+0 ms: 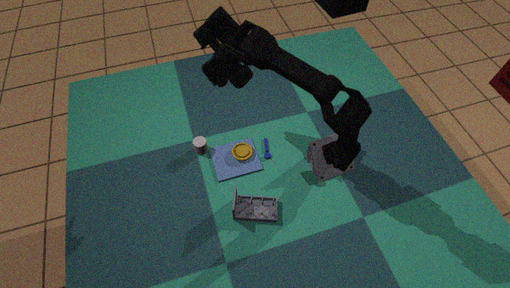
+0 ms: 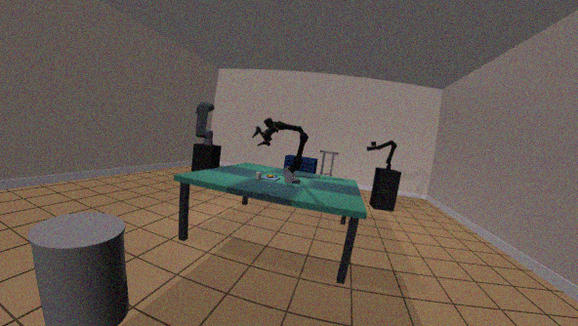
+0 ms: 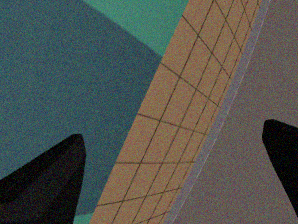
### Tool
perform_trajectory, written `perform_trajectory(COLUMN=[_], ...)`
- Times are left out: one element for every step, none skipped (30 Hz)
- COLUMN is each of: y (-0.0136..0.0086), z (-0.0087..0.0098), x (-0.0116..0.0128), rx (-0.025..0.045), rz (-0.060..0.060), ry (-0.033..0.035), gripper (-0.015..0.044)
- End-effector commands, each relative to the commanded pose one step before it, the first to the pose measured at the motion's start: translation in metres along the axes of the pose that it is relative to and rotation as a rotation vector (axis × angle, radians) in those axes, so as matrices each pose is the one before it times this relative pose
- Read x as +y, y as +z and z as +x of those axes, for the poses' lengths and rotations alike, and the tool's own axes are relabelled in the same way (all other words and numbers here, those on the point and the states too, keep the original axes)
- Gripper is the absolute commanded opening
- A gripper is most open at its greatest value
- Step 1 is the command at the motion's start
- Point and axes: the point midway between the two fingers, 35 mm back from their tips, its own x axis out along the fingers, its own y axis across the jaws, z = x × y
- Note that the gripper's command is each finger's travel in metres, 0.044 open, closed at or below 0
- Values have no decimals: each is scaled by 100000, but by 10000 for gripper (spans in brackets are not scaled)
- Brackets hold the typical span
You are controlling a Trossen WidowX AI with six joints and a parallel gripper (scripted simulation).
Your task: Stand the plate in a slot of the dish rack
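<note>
A yellow round plate point(image 1: 242, 152) point(image 2: 270, 176) lies flat on a blue square board point(image 1: 226, 173). The grey dish rack point(image 1: 255, 220) point(image 2: 288, 175) stands on the table nearer the top camera than the board, with a taller wall at its left end in that view. Its slots look empty, though its rails are small and dim. My gripper point(image 2: 257, 140) point(image 3: 177, 137) is open and empty, high above the table and well away from the plate and rack. The wrist view shows neither plate nor rack between its wide-apart fingers.
A pale cup point(image 1: 200, 145) point(image 2: 259, 175) stands left of the board. A blue spoon-like utensil point(image 1: 266, 148) lies right of it. The arm's base plate point(image 1: 316, 161) is farther right on the checkered table point(image 1: 129, 116) point(image 2: 220, 183).
</note>
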Motion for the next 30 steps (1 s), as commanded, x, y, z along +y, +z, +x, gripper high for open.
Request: perform_trajectory(y=[727,158,148,138,127,117,107,97,87,77,67,57,47,38,28,19,10,1,-8,-17,-26,-35,-43,-51,-60,-68,-76,-83,-91,-82], z=[224,102,101,101,101,101,100,100,99,99,98,98,97,97,96,95,94,94,93,92,91,90,89,88,87,86,85,84,83,69], x=[1478,529,529,529,529,528,528,527,526,525,524,522,520,519,517,514,512,510,507,504,501,498,495,492,488,485,481,477,473,391], rx=[-1901,-363,-312,-260,-209,-158,-106,-55,-5,46,96,147,196,246,295,343,391,439,486,532,578,623,668,711,754,797,838,879,919,795], rz=[5975,1846,1865,1884,1904,1924,1944,1964,1984,2004,2025,2046,2067,2088,2110,2131,2153,2175,2197,2219,2241,2264,2286,2309,2332,2354,2377,2400,2423,2035], ry=[8017,2645,2647,2649,2650,2649,2647,2644,2640,2635,2628,2620,2612,2602,2590,2578,2565,2550,2534,2518,2500,2481,2462,2441,2419,2396,2373,2347,2322,1913], gripper=[400,400,400,400,400,400,400,400,400,400,400,400,400,400,400,400,400,400,400,400,400,400,400,400,400,400,400,400,400,400])
